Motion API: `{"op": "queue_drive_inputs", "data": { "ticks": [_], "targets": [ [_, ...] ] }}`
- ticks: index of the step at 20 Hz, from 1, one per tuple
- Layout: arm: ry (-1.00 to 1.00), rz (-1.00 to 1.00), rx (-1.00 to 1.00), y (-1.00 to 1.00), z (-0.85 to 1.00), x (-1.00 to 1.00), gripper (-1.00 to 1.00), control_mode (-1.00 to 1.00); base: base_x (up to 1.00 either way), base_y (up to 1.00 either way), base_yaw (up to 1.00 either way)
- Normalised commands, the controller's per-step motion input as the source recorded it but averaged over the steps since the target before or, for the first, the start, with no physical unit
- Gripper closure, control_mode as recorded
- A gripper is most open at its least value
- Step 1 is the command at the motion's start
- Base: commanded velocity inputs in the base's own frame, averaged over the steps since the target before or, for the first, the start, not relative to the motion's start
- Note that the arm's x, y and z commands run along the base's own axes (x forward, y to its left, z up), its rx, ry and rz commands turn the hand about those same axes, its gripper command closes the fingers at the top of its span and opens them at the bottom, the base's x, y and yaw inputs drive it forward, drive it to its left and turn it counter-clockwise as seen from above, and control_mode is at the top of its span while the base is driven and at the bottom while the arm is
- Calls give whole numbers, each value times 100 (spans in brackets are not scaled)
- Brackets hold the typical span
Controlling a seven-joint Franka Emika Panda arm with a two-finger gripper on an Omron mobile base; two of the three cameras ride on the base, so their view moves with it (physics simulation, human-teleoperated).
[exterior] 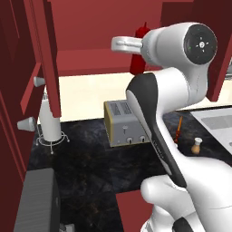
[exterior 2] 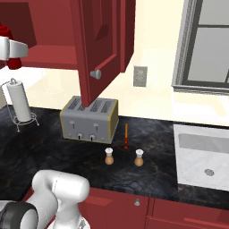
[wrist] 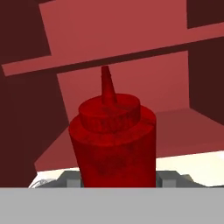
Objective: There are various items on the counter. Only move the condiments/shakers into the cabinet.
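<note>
- Fingers (wrist: 168,178): both of mine sit low on either side of the red squeeze bottle (wrist: 113,144), closed in on its body; in the hand view the bottle stands upright between them, nozzle pointing up.
- Gripper (exterior: 136,56): mine, raised to the level of the cabinet shelf (exterior: 90,61), with the bottle's nozzle showing above my wrist in the left base view.
- Cabinet (wrist: 131,35): dark red, doors standing open; its flat shelf and back wall lie just behind the bottle. I cannot tell whether the bottle's base touches the shelf.
- Cabinet door (exterior 2: 100,40): hangs open over the toaster, pale round knob on its lower edge.
- Counter (exterior 2: 49,147): black marbled stone, below and beyond my arm.
- Left shaker (exterior 2: 108,156): tan body, pale top, upright near the counter's front edge.
- Right shaker (exterior 2: 139,158): same kind, upright, beside the first and apart from it.
- Orange candle in a red candlestick (exterior 2: 126,136): thin, standing upright behind and between the shakers.
- Toaster (exterior 2: 89,118): grey, four slots, tan edges, set back on the counter to the left of the candle.
- Paper towel holder (exterior 2: 20,107): wire stand with white roll, far left.
- Sink (exterior 2: 203,154): pale basin at the right, under the window (exterior 2: 205,44).
</note>
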Motion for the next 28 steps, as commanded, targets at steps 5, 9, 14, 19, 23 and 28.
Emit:
{"op": "queue_drive_inputs", "data": {
  "ticks": [5, 9, 14, 19, 23, 28],
  "targets": [
    [0, 0, -2, 0, -2, 36, 100, -100, 0, 0, 0],
    [0, 0, -2, 0, -12, 48, 100, -100, 0, 0, 0],
    [0, 0, -3, 0, -13, 57, 100, -100, 0, 0, 0],
    [0, 0, -3, 0, -12, 59, 100, -100, 0, 0, 0],
    [0, 0, -3, 0, -12, 61, 100, -100, 0, 0, 0],
    [0, 0, -1, 0, -17, 58, 100, -100, 0, 0, 0]
  ]
}}
